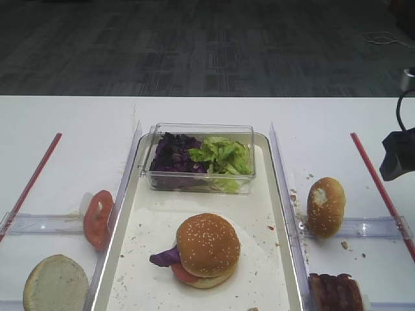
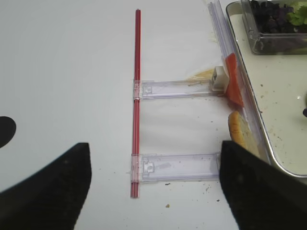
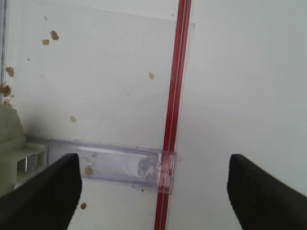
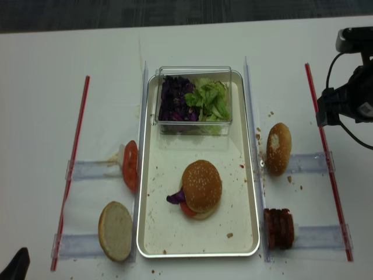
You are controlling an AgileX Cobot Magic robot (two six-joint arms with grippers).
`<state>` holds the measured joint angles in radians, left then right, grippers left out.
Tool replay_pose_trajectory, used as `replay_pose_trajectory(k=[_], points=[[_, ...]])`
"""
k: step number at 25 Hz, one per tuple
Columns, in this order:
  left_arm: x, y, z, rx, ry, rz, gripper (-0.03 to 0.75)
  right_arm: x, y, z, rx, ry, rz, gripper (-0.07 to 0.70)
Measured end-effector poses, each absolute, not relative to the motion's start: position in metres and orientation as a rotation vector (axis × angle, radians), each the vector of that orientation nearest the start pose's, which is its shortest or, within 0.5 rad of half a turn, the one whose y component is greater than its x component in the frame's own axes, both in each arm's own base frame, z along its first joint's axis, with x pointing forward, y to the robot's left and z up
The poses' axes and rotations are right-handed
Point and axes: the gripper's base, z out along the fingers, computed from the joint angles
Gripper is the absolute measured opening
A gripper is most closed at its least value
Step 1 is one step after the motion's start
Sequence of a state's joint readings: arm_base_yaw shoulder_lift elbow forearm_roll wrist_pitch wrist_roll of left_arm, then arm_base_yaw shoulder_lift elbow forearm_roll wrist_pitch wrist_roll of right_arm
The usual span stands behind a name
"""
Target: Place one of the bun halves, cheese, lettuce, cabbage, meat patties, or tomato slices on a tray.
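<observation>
The cream tray (image 1: pixel 142 259) (image 4: pixel 154 230) lies in the middle of the table. On it the sesame bun half (image 1: pixel 208 245) (image 4: pixel 201 185) tops a small stack, with cabbage (image 1: pixel 165 257) and a tomato slice (image 1: pixel 183 273) peeking out below. Another tomato slice leans outside the tray's left rim. Meat patties (image 1: pixel 335 293) (image 4: pixel 279 228) stand outside its right rim. Lettuce (image 1: pixel 224 155) and cabbage (image 1: pixel 174 155) fill a clear box. No cheese shows plainly. My right gripper (image 3: pixel 153 191) is open above bare table at the far right. My left gripper (image 2: pixel 153 187) is open at the near left.
A pale flat bun half (image 1: pixel 56 285) (image 2: pixel 238 132) lies left of the tray; a brown bun with a white patch (image 1: pixel 325 206) lies to its right. Red strips (image 3: pixel 172 120) (image 2: pixel 136 96) and clear brackets (image 3: pixel 115 167) (image 2: pixel 175 166) line both sides. Crumbs dot the table.
</observation>
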<state>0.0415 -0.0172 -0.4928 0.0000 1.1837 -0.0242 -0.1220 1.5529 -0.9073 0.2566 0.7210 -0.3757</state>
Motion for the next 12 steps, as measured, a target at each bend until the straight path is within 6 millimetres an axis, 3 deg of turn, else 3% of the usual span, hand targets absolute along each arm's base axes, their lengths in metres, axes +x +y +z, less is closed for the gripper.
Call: replay_pose_trajectory(k=[7,12], points=[[-0.012,-0.001,0.265,-0.071,2.156,0.010,0.545,0.253,-0.016,0.232,-0.115,2.811,0.161,0.647],[-0.012,-0.001,0.265,-0.071,2.156,0.010,0.545,0.210,-0.012,0.238,-0.099,2.834,0.144,0.647]])
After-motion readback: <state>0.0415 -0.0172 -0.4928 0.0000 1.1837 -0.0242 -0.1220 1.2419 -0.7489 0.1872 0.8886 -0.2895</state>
